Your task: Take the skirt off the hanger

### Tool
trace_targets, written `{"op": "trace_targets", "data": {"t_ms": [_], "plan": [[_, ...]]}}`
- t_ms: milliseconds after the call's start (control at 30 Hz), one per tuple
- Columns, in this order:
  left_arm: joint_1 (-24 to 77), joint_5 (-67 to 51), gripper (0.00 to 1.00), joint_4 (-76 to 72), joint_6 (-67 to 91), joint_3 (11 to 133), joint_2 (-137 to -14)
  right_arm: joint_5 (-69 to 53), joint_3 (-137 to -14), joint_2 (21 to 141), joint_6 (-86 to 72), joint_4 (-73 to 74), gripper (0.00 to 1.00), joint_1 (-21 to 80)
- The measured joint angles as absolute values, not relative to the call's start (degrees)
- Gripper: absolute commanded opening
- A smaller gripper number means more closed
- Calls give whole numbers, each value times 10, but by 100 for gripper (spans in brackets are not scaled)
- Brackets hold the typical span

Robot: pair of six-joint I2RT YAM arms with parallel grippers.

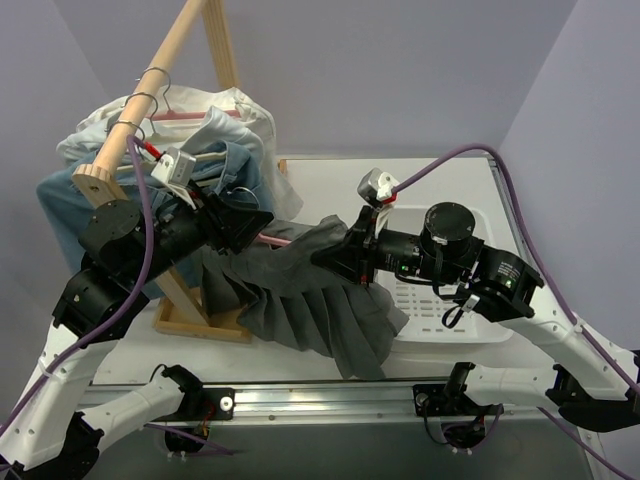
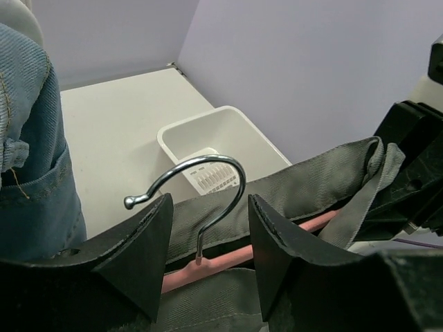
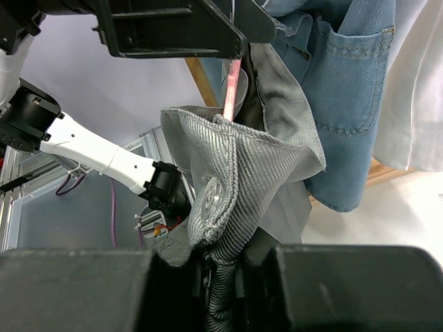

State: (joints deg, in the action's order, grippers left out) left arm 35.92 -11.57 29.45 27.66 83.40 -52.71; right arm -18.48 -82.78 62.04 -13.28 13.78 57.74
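I'm mid-strip: left claw (image 2: pixel 209 207) gapes astride the hanger (image 2: pixel 228 260), right claw (image 3: pixel 221 266) clamps the skirt (image 3: pixel 235 180); next I'd pull its waistband off sideways.

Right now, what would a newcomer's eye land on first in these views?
The dark grey skirt, stretched mid-table between both arms, the right jaws pinching its waistband. Next, the pink hanger inside it, its silver hook standing between the left jaws. Behind left, a wooden rack crowded with denim and a white shirt.
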Motion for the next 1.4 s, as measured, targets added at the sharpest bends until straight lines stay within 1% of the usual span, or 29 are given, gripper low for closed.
{"op": "trace_targets", "data": {"t_ms": [33,67,100,133,167,200,267,300,333,367,400,433,500,633,900,1000,1100,1133,1167,1400], "plan": [[359,-116,55,295,276,834,-528,-185,-830,621,-133,138,0,577],[359,-116,48,295,275,834,-530,-185,-833,621,-133,140,0,577],[359,-116,44,295,274,834,-531,-185,-837,622,-133,140,0,577],[359,-116,37,295,270,834,-532,-185,-841,624,-133,140,0,577],[359,-116,17,296,267,834,-534,-185,-844,626,-133,139,0,577],[359,-119,4,296,266,834,-535,-185,-845,627,-135,137,0,577],[358,-117,2,301,251,834,-538,-185,-846,628,-137,134,0,577],[359,-119,2,301,248,834,-540,-184,-847,629,-140,136,7,577],[359,-118,2,300,244,834,-542,-184,-850,630,-142,140,21,577],[359,-117,2,301,241,834,-542,-182,-855,633,-145,146,39,577],[359,-115,2,303,238,834,-543,-179,-862,637,-149,147,47,577],[359,-111,2,305,236,835,-544,-174,-870,641,-151,147,58,577],[359,-106,2,310,232,836,-545,-162,-884,644,-155,144,61,577],[360,-97,2,326,222,850,-552,-140,-886,629,-162,141,63,577],[360,-94,2,329,219,855,-556,-108,-892,610,-167,142,56,577],[360,-94,2,329,219,855,-556,-100,-896,611,-167,142,48,577],[360,-94,2,329,218,855,-556,-97,-905,618,-166,140,29,577],[360,-94,2,329,218,855,-556,-96,-907,622,-166,140,5,577],[360,-94,2,328,218,856,-556,-96,-908,624,-164,140,0,577],[360,-75,2,328,218,856,-555,-69,-907,624,-169,145,0,577]]}}
